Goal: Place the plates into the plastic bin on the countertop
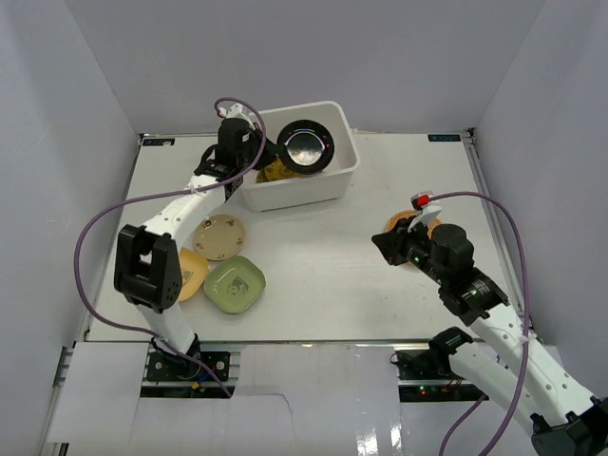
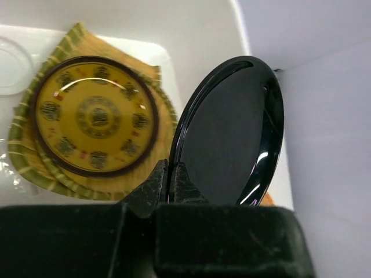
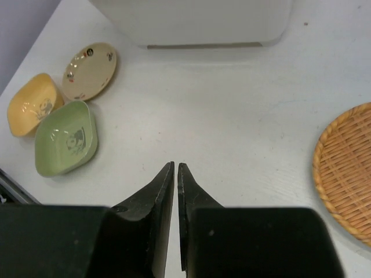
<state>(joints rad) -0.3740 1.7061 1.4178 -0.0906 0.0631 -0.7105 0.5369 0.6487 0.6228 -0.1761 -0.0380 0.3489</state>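
Note:
My left gripper (image 2: 172, 174) is shut on the rim of a glossy black plate (image 2: 232, 130) and holds it on edge over the white plastic bin (image 1: 344, 176). Inside the bin lies a gold patterned plate (image 2: 93, 116) on a woven bamboo tray (image 2: 152, 159). The black plate also shows in the top view (image 1: 309, 145). My right gripper (image 3: 175, 169) is shut and empty above the countertop (image 3: 232, 127). An orange woven round plate (image 3: 348, 174) lies to its right. A beige plate (image 3: 88, 69), a tan dish (image 3: 32, 103) and a pale green squarish dish (image 3: 65, 138) lie at the left.
Pale grey walls close in the countertop on three sides. The left arm's purple cable (image 1: 95, 223) loops over the left edge. The right arm (image 1: 475, 294) reaches in from the near right, partly over the orange plate (image 1: 394, 224).

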